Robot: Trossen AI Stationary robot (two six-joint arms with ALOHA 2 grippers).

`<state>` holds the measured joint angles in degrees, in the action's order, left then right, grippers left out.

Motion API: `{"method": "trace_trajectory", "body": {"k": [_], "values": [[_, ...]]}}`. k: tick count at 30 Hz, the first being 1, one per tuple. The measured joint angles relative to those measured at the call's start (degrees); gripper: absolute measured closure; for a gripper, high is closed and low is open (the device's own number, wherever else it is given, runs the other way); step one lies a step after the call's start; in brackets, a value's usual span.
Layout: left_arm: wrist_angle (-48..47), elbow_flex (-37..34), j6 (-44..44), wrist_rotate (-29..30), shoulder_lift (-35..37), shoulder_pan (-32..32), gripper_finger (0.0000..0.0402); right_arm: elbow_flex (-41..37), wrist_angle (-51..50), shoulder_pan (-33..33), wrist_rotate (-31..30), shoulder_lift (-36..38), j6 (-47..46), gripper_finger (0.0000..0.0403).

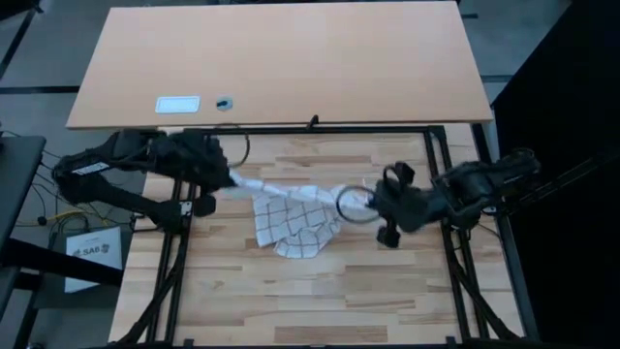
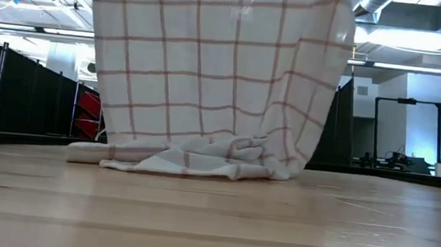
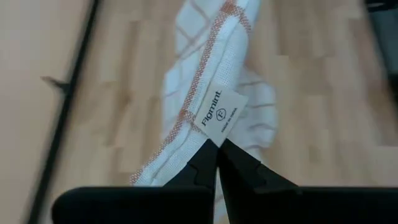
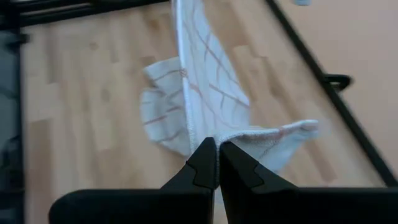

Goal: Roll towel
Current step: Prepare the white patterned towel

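The white towel with brown-orange check lines (image 1: 291, 221) hangs stretched between my two grippers above the wooden table. In the low view it hangs like a curtain (image 2: 209, 67), and its lower part lies bunched on the tabletop (image 2: 201, 163). My left gripper (image 1: 229, 178) is shut on the towel's left upper end. My right gripper (image 1: 364, 201) is shut on its right upper end. Both grippers are out of the low view. My left gripper pinches the towel's hemmed edge (image 3: 200, 144) between its two fingertips, right beside the sewn-on label (image 3: 219, 109). The cloth runs away from the fingers and down to the table. My right gripper pinches a hemmed corner of the towel (image 4: 239, 138) between its two fingertips. The corner's tip (image 4: 298, 132) sticks out to one side, and the rest of the towel hangs down to the bunched part on the table (image 4: 165, 118).
A tan tabletop (image 1: 291, 58) lies beyond the far edge, with a small white card (image 1: 177, 104) and a small dark object (image 1: 224, 103) on it. Black frame rails (image 1: 339, 129) run along the wooden table's far and side edges. Bare wood lies toward the near edge (image 1: 310, 301).
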<state>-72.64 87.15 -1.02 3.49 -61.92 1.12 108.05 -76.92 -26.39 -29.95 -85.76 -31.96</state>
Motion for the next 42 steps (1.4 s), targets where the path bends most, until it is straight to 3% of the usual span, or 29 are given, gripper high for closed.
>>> {"method": "trace_trajectory", "body": {"k": [10, 16, 23, 29, 35, 42], "values": [[5.8, 0.0, -23.92, 7.81, -4.77, 29.84, 0.0401, 0.0, 6.45, -15.21, 0.27, -1.59, -11.96, 0.0403], [14.6, 0.0, -28.19, 9.68, -8.29, 39.4, 0.0401, -0.02, 10.58, -18.77, 1.4, -2.49, -13.7, 0.0403], [13.65, 0.0, -29.51, 13.1, -8.26, 39.13, 0.0401, -0.49, 9.88, -15.49, 2.1, -2.69, -10.2, 0.0403], [14.08, -1.75, -22.11, 20.46, -9.9, 32.43, 0.0401, -0.81, 9.56, -9.18, 2.47, -2.7, -4.41, 0.0403], [14.43, -4.31, -10.86, 18.89, -18.23, 24.31, 0.0395, -0.81, 7.17, -3.43, 3.32, -2.71, -2.15, 0.0403], [23.66, -6.91, 2.49, 13.09, -29.68, 21.0, 0.0343, -1.13, 3.8, 2.57, 3.32, -2.69, -1.45, 0.0403]]}}
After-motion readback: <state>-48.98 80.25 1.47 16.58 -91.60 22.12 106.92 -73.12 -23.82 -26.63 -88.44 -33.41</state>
